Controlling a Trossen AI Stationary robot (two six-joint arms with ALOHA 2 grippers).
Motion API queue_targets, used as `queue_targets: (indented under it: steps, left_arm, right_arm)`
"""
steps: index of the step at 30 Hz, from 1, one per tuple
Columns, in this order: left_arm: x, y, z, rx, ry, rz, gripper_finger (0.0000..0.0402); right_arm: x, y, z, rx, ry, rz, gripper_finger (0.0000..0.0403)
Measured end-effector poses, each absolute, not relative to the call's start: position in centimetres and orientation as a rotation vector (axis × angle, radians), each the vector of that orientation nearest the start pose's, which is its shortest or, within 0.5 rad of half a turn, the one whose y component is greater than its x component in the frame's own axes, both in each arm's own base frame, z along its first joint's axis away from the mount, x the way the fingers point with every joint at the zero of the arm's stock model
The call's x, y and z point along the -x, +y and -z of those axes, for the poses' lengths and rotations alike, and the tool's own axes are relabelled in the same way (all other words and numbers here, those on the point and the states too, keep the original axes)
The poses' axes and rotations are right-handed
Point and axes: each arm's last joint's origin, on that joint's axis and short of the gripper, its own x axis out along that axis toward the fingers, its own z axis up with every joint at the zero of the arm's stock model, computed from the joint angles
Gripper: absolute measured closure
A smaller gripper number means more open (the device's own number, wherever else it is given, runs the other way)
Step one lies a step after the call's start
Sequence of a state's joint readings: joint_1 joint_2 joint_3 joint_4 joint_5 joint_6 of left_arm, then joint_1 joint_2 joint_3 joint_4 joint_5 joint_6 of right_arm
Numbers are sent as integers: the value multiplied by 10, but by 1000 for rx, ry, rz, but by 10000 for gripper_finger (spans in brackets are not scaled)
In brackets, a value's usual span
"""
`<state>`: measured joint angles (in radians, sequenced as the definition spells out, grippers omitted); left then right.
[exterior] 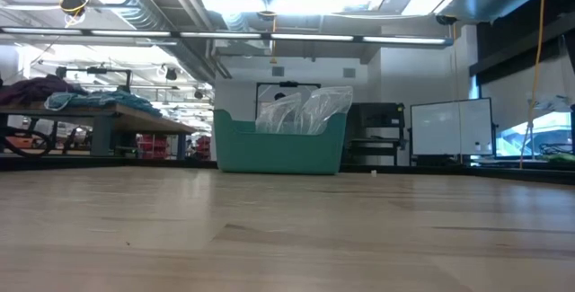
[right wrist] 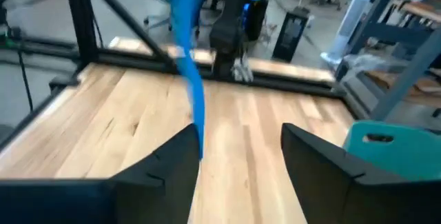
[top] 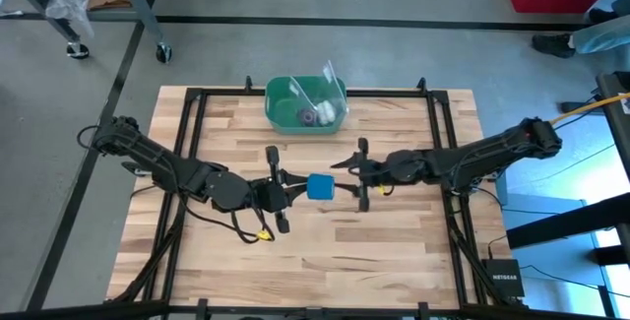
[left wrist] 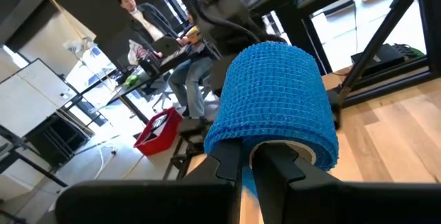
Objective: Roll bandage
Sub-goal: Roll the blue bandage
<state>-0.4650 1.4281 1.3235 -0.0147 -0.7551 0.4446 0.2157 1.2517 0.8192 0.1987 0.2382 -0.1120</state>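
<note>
Mostly rolled: bandage [left wrist: 272, 103] wound compact, clamped in left pincer [top: 283, 197] over desk [top: 394, 251]; right pincer [top: 356, 174] wide, loose tail left

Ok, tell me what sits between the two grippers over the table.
In the high view only the bandage lies between them, a blue roll held by the left gripper. The right gripper stands open just beside it. The left wrist view shows the grip.

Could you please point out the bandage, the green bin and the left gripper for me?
bandage [top: 321, 186]: high view, middle of the blue roll.
green bin [top: 283, 95]: high view, its left wall.
left gripper [left wrist: 249, 160]: left wrist view, between its fingertips at the roll.
</note>
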Motion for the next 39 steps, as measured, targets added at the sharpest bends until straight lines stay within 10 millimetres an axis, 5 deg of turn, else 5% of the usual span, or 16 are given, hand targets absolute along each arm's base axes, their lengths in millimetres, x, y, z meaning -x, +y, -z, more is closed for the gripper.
queue_targets:
  steps: [14, 20, 25, 39]
  left_arm:
    - [-295, -124, -388, -546, 178, -309, 386]
    - [-295, -125, -389, -565, 181, -312, 386]
    - [-295, -124, -389, -567, 177, -315, 386]
    - [-294, -116, -393, -596, 201, -505, 386]
  right_arm:
    - [-292, 57, -263, 166, 260, -8, 205]
    - [-292, 59, -264, 160, 249, -43, 271]
    - [-292, 59, -262, 189, 260, -32, 373]
    - [-275, 112, -260, 265, 268, -86, 398]
